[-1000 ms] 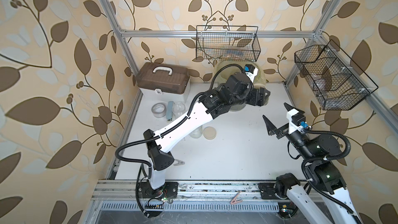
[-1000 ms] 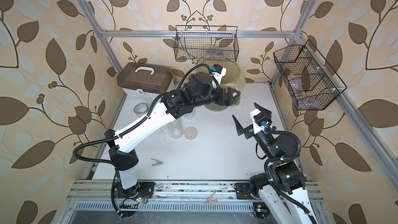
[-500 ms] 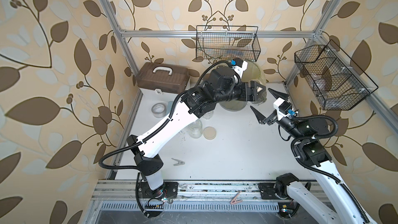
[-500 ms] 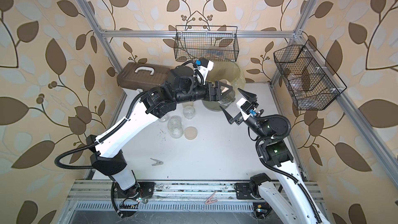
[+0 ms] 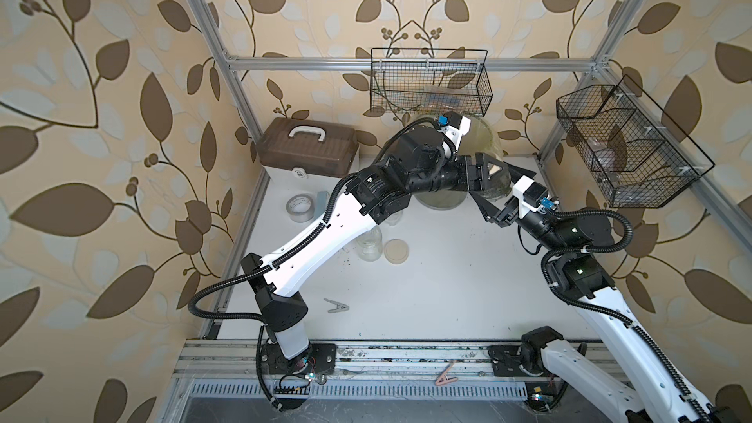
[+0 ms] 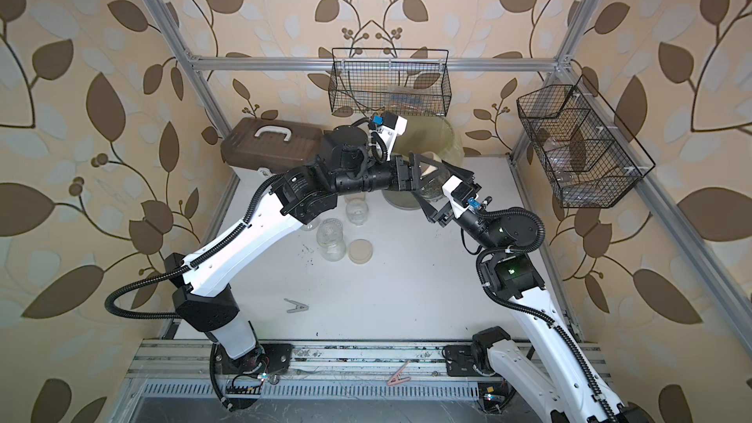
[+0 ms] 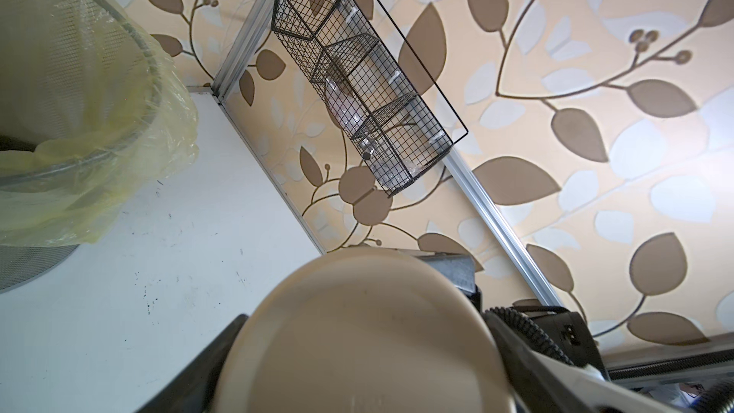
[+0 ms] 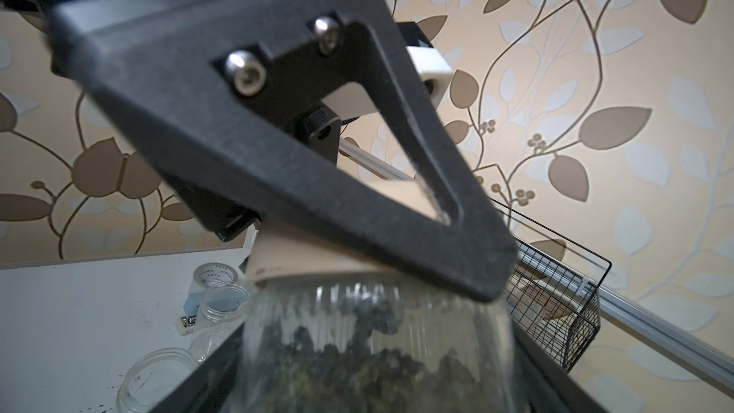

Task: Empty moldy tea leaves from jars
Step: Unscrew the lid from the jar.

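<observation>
Right gripper (image 6: 429, 181), wide open and well back a second ago, has reached in and is closing its fingers (image 8: 206, 367) on both sides of the jar (image 8: 369, 311), held in the air near the table's (image 5: 427, 311) far edge, just before the lined bin (image 7: 159, 121). Moldy tea leaves (image 8: 357, 355) lie inside it. The left gripper (image 5: 491, 169) keeps its part-closed hold on the beige lid (image 7: 357, 331). Once both ends are gripped, unscrewing looks next. Red print inside the tape roll (image 8: 212, 274) and the left arm's label (image 5: 376, 188) are too small to read.
</observation>
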